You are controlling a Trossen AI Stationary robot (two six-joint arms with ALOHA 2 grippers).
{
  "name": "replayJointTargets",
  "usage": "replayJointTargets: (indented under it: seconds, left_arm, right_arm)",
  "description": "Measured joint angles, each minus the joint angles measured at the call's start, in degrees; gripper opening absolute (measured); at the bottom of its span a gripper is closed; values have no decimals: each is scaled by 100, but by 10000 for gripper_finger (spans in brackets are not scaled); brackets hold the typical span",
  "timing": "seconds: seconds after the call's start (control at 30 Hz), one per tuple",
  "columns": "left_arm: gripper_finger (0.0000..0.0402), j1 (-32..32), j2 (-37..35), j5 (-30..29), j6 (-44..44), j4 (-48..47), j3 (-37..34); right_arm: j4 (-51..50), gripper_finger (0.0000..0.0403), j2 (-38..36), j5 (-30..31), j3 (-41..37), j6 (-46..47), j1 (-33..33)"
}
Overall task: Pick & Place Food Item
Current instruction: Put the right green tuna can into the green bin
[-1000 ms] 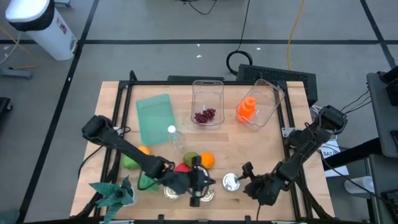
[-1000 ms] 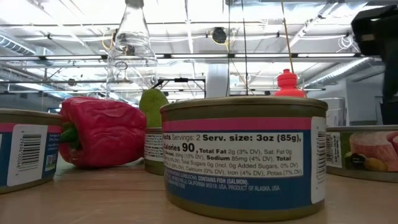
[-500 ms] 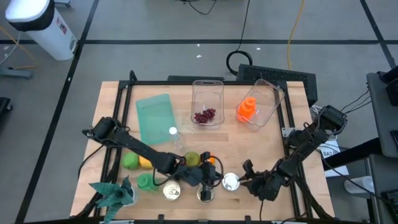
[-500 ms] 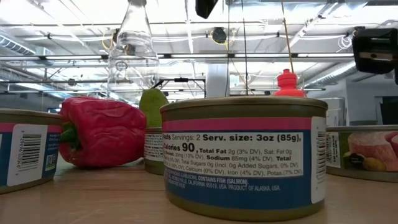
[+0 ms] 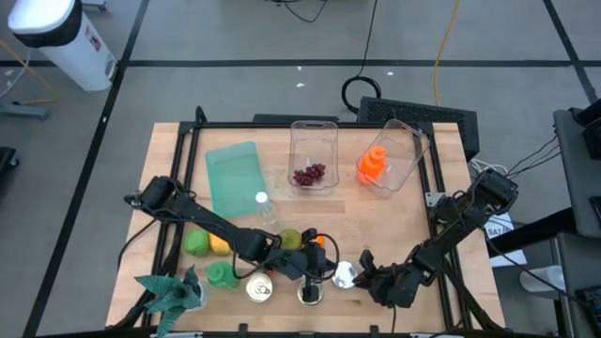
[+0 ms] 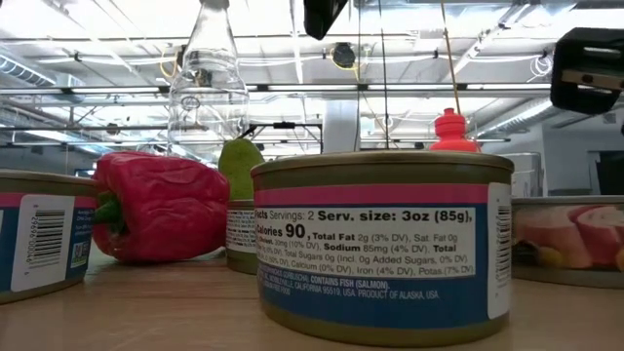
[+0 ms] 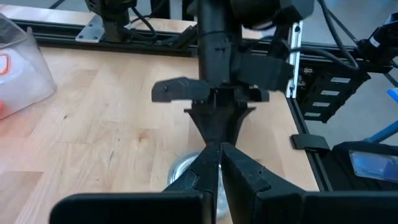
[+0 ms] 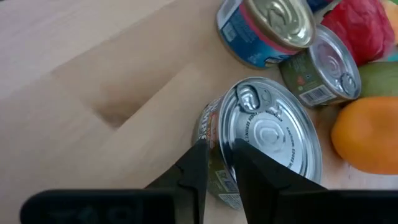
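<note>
At the near edge of the surface point(image 5: 178, 169), the right hand point(image 8: 221, 168) has its fingers drawn almost together on the rim of a silver-topped can point(image 8: 267, 134), which it grips. Just beside it hangs the left hand point(image 7: 221, 165), fingers pressed shut on nothing.

Four cans show in the level view (only three show plainly from above). Behind them lie one red pepper point(image 6: 156, 205), one green pear point(image 5: 288, 239) and an orange point(image 5: 313, 242), close together. One clear bottle point(image 5: 261, 202) stands farther in.

Toward the left are a lime point(image 5: 195, 244), a green cup point(image 5: 221, 274), a teal plant point(image 5: 174, 291) and one green mat point(image 5: 232, 176). Two clear tubs sit at the far side: one point(image 5: 314, 141) holds dark red fruit, the other point(image 5: 404, 150) an orange bottle point(image 5: 373, 164).

Grey floor marked with dark lines surrounds the wooden top, with cables and a white bin point(image 5: 56, 33) at the far left corner.
</note>
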Motion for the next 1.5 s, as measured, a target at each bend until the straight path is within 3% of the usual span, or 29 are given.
replayJointTargets:
  seconds: [0.13, 0.33, 0.8, 1.1, 1.5]
  left_arm:
    - [26, 0, 0, 0, 2, 2, 0]
    - [26, 0, 0, -2, 121, 2, 0]
    - [26, 4, 0, -4, 545, 3, 0]
    - [26, -108, 116, -2, 1457, -246, -2]
    - [27, -174, 469, -190, 1860, 62, -7]
  right_arm:
    - [-66, 58, 76, -20, 0, 192, -124]
    - [-138, 7, 88, -128, -11, 528, -280]
    - [-355, 0, -617, -219, 221, 175, -231]
    - [-371, 0, -704, -173, 219, 217, -311]
    - [-421, 0, -713, -163, 371, 197, -416]
